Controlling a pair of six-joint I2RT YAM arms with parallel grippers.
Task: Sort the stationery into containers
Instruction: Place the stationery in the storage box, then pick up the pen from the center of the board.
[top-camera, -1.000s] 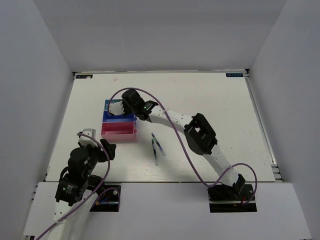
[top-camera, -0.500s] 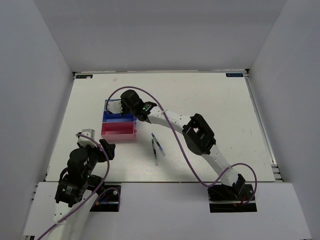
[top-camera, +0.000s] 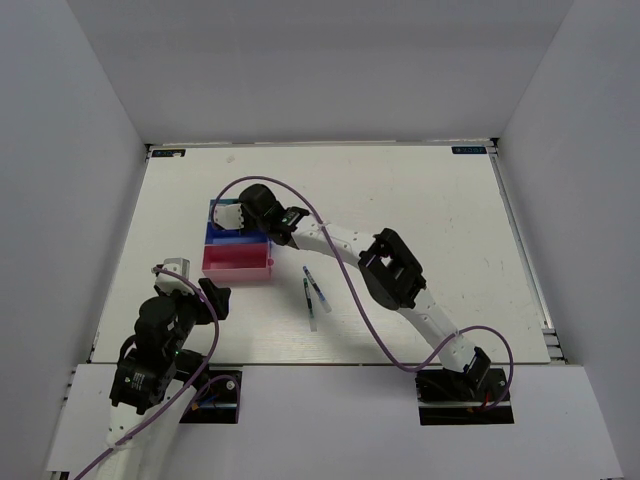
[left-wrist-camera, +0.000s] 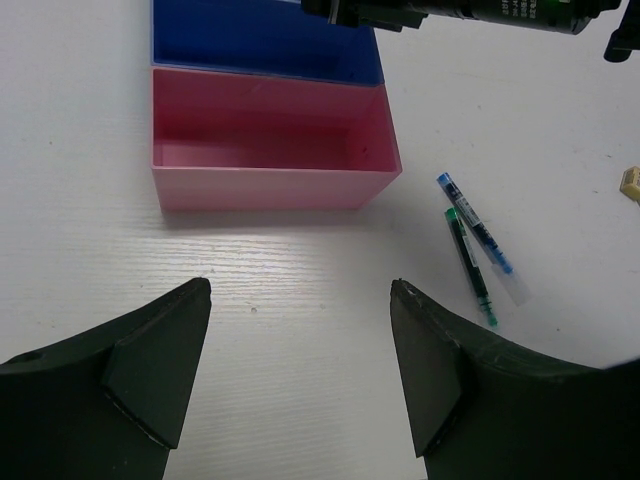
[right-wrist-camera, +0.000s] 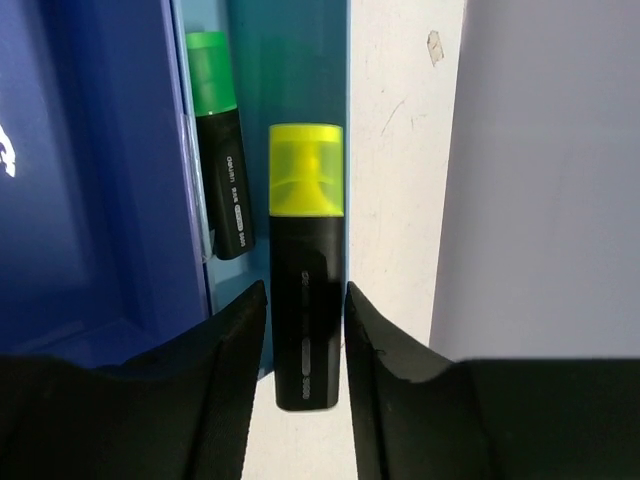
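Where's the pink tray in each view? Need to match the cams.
Top external: pink tray sits left of centre, the tray closest to the bottom edge of the picture.
Left wrist: upper left-centre, long side facing the camera, nothing in it.
Right wrist: not in it.
Shared landmark: dark blue tray, which sits against the pink tray's far side.

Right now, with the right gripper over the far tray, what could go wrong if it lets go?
1. The yellow highlighter held in the right gripper hangs close to one wall of the light blue tray; once released, it might catch the rim and tip out.
2. It could land against the green highlighter lying in that tray and rest crooked.
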